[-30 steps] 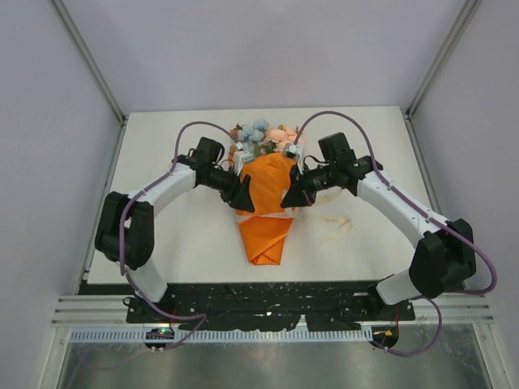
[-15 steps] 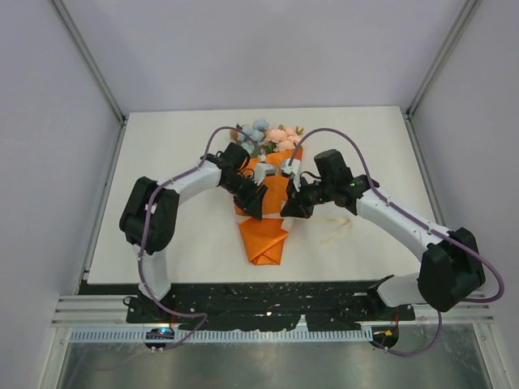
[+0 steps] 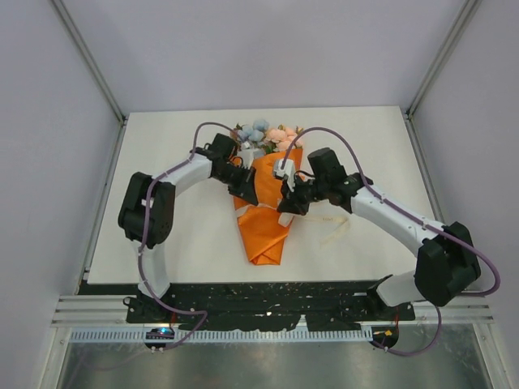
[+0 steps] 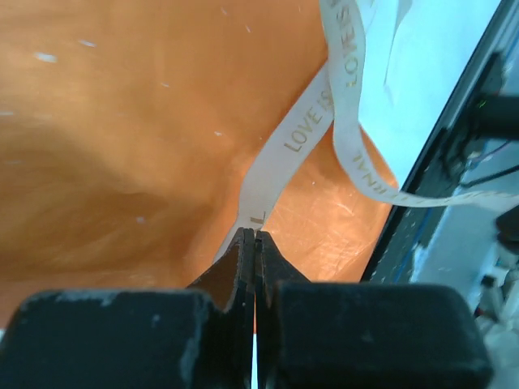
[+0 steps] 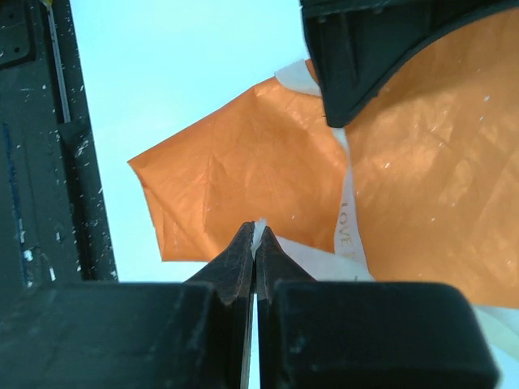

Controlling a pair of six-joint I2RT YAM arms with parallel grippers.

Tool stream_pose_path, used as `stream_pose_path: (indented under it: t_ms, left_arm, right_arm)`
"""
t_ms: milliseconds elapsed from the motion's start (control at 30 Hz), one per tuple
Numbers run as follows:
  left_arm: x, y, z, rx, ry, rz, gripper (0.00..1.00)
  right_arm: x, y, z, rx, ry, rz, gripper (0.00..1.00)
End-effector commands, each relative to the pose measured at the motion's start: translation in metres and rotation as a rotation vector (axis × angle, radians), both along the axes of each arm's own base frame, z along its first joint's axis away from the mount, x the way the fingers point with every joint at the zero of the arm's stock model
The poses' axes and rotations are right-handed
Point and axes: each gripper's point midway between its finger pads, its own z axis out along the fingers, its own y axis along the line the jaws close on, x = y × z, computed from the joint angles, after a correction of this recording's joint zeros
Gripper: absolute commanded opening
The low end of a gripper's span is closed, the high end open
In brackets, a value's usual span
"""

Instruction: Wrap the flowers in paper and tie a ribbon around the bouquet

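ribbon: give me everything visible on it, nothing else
The ribbon is narrow, cream-white and satiny, printed with gold words, "LOVE IS" readable. It is limp, running slack across the orange paper and looping off its edge. The left end effector is shut on one stretch; the right end effector is shut with a white sliver at its tips. A loose tail lies on the table.

White bench (image 3: 203,243), centre of the overhead view, enclosed by pale grey panels: rear (image 3: 259,49), left (image 3: 40,162) and right (image 3: 486,146). Metal frame posts run diagonally at upper left (image 3: 85,57) and upper right (image 3: 442,53). Below the bench: black perforated plate (image 3: 268,304), white slotted strip (image 3: 268,334), metal sheet (image 3: 268,365).
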Motion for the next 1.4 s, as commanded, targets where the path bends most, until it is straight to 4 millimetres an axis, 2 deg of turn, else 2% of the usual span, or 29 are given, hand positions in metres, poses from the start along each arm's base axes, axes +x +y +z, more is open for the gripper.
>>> stream_pose_path:
  t_ms: [0,100,167,233,267,300,367,400,433,467,500,533,567,600,667,800,867,967,1000,1100,1167,1200,1233,1367]
  left_arm:
    - [0.05,-0.004,0.046,-0.205,0.041,0.191,0.0]
    - [0.066,-0.003,0.051,-0.256,0.071,0.256,0.0]
    - [0.071,-0.003,0.052,-0.275,0.089,0.274,0.0]
    - [0.075,-0.004,0.054,-0.297,0.096,0.288,0.0]
    - [0.074,-0.005,0.055,-0.307,0.099,0.29,0.0]
    - [0.075,-0.005,0.056,-0.317,0.101,0.293,0.0]
    - [0.075,-0.006,0.059,-0.331,0.098,0.299,0.0]
    - [0.074,-0.006,0.06,-0.338,0.1,0.299,0.0]
    - [0.075,-0.006,0.061,-0.346,0.095,0.301,0.0]
    - [0.075,-0.006,0.061,-0.346,0.094,0.303,0.0]
    - [0.075,-0.005,0.062,-0.352,0.092,0.305,0.0]
    - [0.075,-0.005,0.063,-0.36,0.093,0.306,0.0]
    - [0.075,-0.004,0.064,-0.367,0.094,0.306,0.0]
    - [0.075,-0.005,0.065,-0.374,0.097,0.305,0.0]
    - [0.075,-0.005,0.07,-0.394,0.088,0.3,0.0]
    - [0.071,-0.005,0.08,-0.422,0.056,0.271,0.0]
    - [0.066,-0.003,0.078,-0.409,0.053,0.262,0.0]
    - [0.063,0.002,0.073,-0.392,0.047,0.269,0.0]
    - [0.065,0.006,0.073,-0.391,0.044,0.285,0.04]
    - [0.069,0.021,0.072,-0.4,0.051,0.357,0.25]
    - [0.072,0.032,0.076,-0.412,0.044,0.406,0.37]
    - [0.074,0.038,0.076,-0.405,0.036,0.427,0.41]
    - [0.074,0.044,0.079,-0.391,0.015,0.435,0.44]
    - [0.078,0.072,0.081,-0.265,-0.102,0.468,0.54]
  right_arm:
    - [0.03,0.02,0.018,0.0,-0.141,0.034,0.05]
    - [0.038,0.03,0.012,-0.028,-0.16,0.057,0.05]
    - [0.038,0.038,-0.002,-0.062,-0.156,0.091,0.05]
    - [0.043,0.046,-0.025,-0.1,-0.115,0.095,0.05]
    - [0.044,0.049,-0.029,-0.107,-0.109,0.096,0.06]
    - [0.051,0.052,-0.039,-0.122,-0.089,0.075,0.05]
    - [0.066,0.059,-0.044,-0.121,-0.089,0.034,0.06]
    - [0.072,0.062,-0.044,-0.115,-0.095,0.018,0.12]
    - [0.079,0.066,-0.042,-0.112,-0.098,-0.003,0.3]
    - [0.083,0.067,-0.04,-0.111,-0.094,-0.02,0.36]
    - [0.086,0.067,-0.034,-0.113,-0.097,-0.027,0.47]
    - [0.087,0.066,-0.03,-0.109,-0.103,-0.029,0.52]
    - [0.088,0.063,-0.023,-0.102,-0.11,-0.034,0.64]
    - [0.088,0.062,-0.018,-0.097,-0.112,-0.034,0.7]
    - [0.084,0.056,-0.003,-0.077,-0.107,-0.033,0.75]
    - [0.078,0.039,0.011,-0.041,-0.044,-0.028,0.74]
    - [0.084,0.027,0.003,-0.062,-0.026,-0.044,0.73]
    - [0.095,0.019,-0.02,-0.138,-0.014,-0.057,0.7]
    - [0.099,0.021,-0.028,-0.152,-0.006,-0.06,0.68]
    - [0.117,0.026,-0.039,-0.177,-0.014,-0.097,0.68]
    - [0.131,0.035,-0.04,-0.175,-0.038,-0.106,0.68]
    - [0.132,0.039,-0.046,-0.183,-0.033,-0.1,0.68]
    - [0.137,0.042,-0.047,-0.184,-0.04,-0.098,0.68]
    - [0.136,0.052,-0.059,-0.214,-0.046,-0.057,0.67]
